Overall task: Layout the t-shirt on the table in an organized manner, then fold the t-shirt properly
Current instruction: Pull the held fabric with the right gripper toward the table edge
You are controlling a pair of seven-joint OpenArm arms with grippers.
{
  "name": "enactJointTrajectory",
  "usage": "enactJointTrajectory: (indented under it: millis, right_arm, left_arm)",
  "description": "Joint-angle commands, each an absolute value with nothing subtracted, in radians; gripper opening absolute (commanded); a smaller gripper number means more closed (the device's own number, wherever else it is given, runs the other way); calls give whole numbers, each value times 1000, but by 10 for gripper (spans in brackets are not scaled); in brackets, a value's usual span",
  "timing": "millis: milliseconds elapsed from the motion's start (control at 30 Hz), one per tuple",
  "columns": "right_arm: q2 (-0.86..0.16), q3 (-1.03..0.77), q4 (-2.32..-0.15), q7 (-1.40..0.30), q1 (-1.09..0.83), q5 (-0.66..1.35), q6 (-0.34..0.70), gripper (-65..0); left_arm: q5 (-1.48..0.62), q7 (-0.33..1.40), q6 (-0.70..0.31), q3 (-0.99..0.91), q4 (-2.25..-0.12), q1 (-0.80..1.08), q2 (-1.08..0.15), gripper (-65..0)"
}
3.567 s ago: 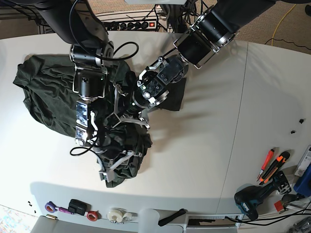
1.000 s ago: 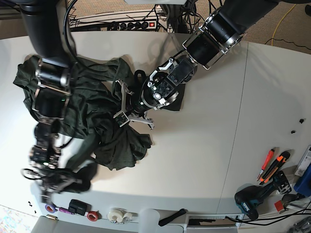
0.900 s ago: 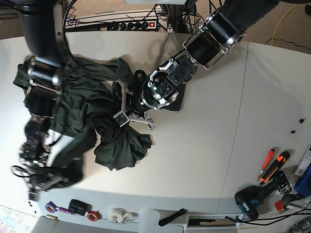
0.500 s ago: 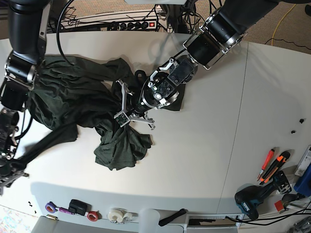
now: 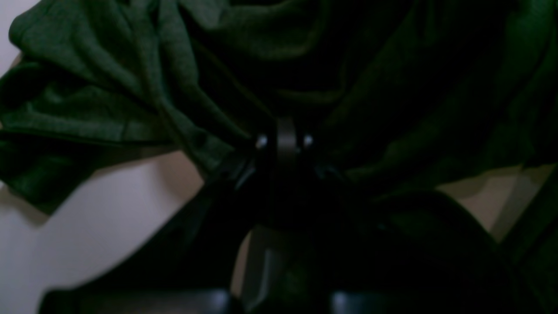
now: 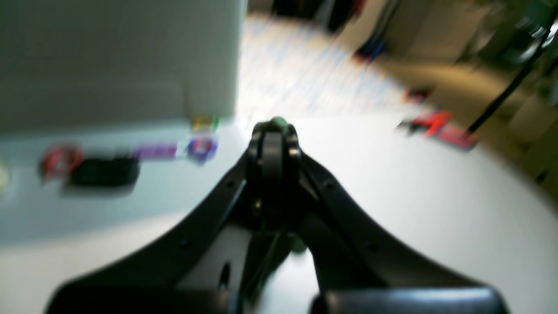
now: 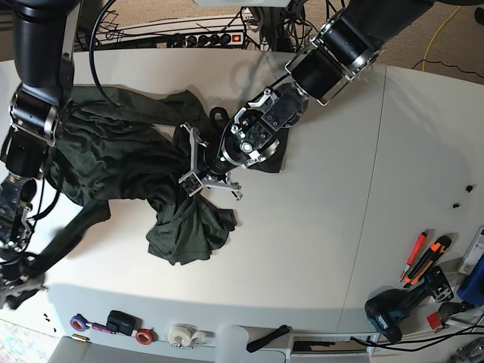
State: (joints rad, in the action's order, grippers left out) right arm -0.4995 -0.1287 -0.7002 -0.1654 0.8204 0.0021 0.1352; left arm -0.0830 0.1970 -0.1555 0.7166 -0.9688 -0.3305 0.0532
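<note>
Right gripper point(image 7: 17, 291) raised at table's point(image 7: 318, 249) 8 o'clock edge, jaws pressed together on a thin strip of the t-shirt point(image 7: 121, 155); that strip runs from it toward 1 o'clock into the main heap. Wrist view there blurred; only a sliver of green at the tips point(image 6: 273, 126). Left gripper point(image 7: 203, 180) at the heap's 3 o'clock side, clamped onto bunched fabric. Its wrist view dark, cloth filling most of it. Shirt crumpled, collar and sleeves not discernible; long axis roughly 10 to 4 o'clock.
</note>
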Motion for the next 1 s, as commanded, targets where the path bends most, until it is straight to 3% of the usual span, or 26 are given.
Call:
enactJointTrajectory:
  millis: [0,67,267,533,667,800,967]
  right_arm:
    - [-517,-131,-676,-118,865,3,175,-650]
    - [-518,-131,-605,-96,883,4,235,-647]
    - [-527,-131,-582,-130,888,8,241,-484]
    - [-559,-131,-582,-275,892,45,328,-473]
    - [-590,-138,-619,-423,865,251,455,-474]
    - [-598,-197,-765,-603,761,477,698,-474]
    - [-593,-249,-930,-841,580,778,698,-474]
  left_arm:
    - [-22,471,-169,724,-930,-284,14,-642]
    - [-22,472,-169,724,-930,-284,14,-642]
    - [-22,472,-169,724,-930,-280,14,-642]
    - [-22,471,-169,724,-930,-280,15,-642]
    - [-22,470,-169,724,-930,-280,15,-641]
    - [-22,470,-169,724,-930,-280,15,-641]
    - [-22,449,-170,724,-931,-280,16,-641]
